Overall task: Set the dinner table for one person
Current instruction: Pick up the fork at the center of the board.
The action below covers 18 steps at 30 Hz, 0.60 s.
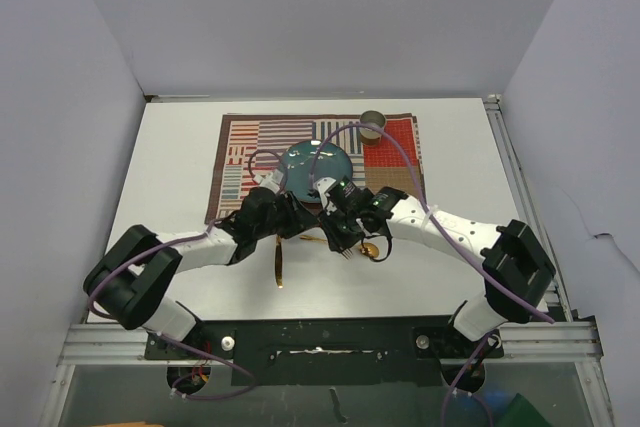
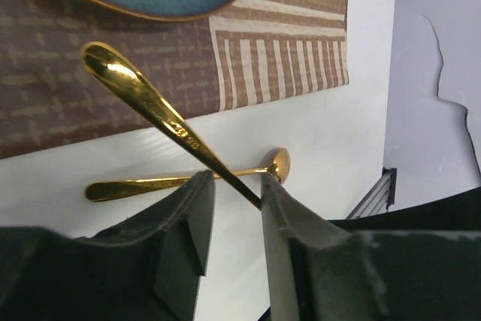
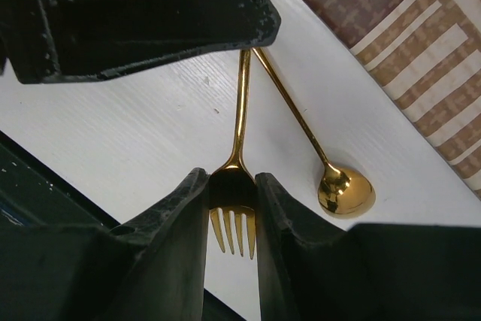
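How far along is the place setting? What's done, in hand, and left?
Done: plate and cup sit on the placemat. In hand: the right gripper has its jaws clamped on the fork head; the left gripper has its jaws open around the handle. Left: fork, still in hand, and spoon, lying on the dinner table, aren't yet beside the plate.

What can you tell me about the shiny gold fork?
The fork looks like polished gold metal, with four tines and a long slim handle. The right pincer grips it by the sides of its head. Its handle passes between the open fingers of the left pincer, crossing over the gold spoon that lies on the white table. Its rounded end reaches over the placemat.
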### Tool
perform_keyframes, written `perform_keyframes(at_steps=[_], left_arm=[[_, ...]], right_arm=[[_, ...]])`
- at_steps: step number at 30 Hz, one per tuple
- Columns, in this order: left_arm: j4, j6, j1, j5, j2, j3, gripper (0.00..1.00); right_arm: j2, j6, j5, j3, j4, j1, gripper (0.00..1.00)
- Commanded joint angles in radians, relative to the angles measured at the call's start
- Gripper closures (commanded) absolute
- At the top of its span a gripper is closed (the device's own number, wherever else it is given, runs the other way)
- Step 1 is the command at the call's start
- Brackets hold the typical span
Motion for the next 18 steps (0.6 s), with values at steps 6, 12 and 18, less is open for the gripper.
perform_keyframes(at_steps=[6,12,18], left_arm=[[0.182,-0.059,-0.054,-0.043,0.067,0.027,1.0],[0.163,-0.053,-0.064,-0.061,0.046,0.034,1.0],[0.13,-0.045,-0.066,-0.077,0.004,0.037,1.0]], right_arm=[[-0.049,0.006,-0.008,-0.025,0.048,-0.015,1.0],[-0.05,0.005,-0.007,-0.041,0.056,-0.021,1.0],[-0.037,0.007,-0.016,-0.053,0.059,-0.024,0.97]])
